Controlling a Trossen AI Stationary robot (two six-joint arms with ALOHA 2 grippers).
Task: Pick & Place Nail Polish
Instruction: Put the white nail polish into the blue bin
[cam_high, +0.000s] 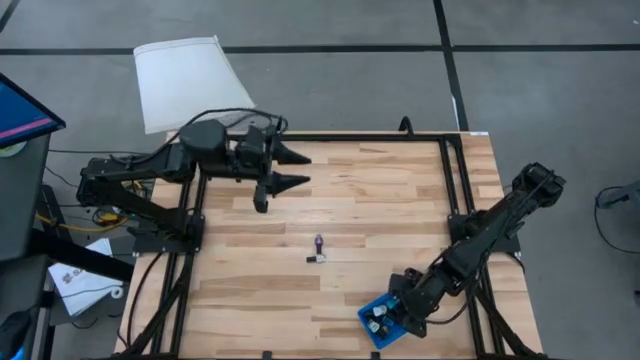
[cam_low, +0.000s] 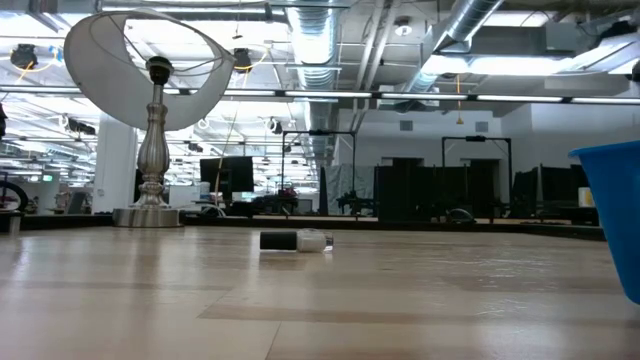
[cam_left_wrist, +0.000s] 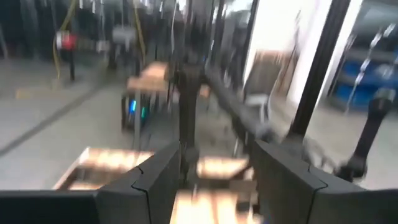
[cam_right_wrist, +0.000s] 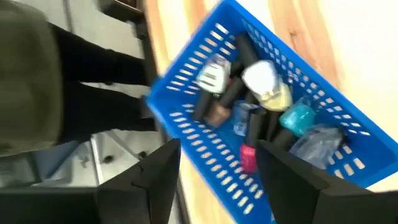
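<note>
Spanning the scene was the wooden table (cam_high: 380, 200). Left gripper (cam_high: 300, 168) hung open, well apart from the blue basket (cam_high: 378, 322); right gripper (cam_right_wrist: 217, 180), fingers parted, hovered above it. Nail polish bottles (cam_right_wrist: 249, 106) lay inside; two bottles (cam_high: 318, 249) rested mid-table.

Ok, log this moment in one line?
right pincer: open over blue basket | left pincer: open, raised | two nail polish bottles: mid-table

One basket (cam_high: 375, 330), two table bottles (cam_high: 318, 250)
</note>
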